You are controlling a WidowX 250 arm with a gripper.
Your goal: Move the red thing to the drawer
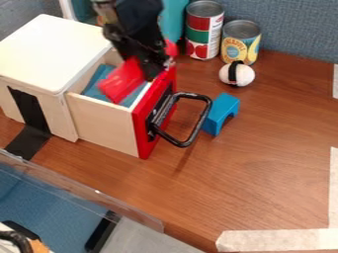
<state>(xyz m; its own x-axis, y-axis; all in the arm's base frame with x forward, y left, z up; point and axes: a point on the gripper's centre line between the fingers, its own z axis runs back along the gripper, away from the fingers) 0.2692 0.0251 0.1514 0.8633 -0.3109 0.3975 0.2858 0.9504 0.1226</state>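
The black gripper (150,69) hangs over the open drawer, near its red front. It is shut on the red thing (123,80), whose larger part sticks out to the left over the drawer's inside; a smaller red bit shows on the gripper's right. The drawer (102,126) is pulled out from the white-topped wooden box, with a black handle on its red front panel. Blue material lines the drawer's floor. Whether the red thing touches that floor, I cannot tell.
A blue block (221,112) stands just right of the handle (201,118). Behind are a white ball with a black band (237,74) and two cans, one red and green (203,30), one yellow (239,43). A clear panel edge (86,185) crosses the lower left.
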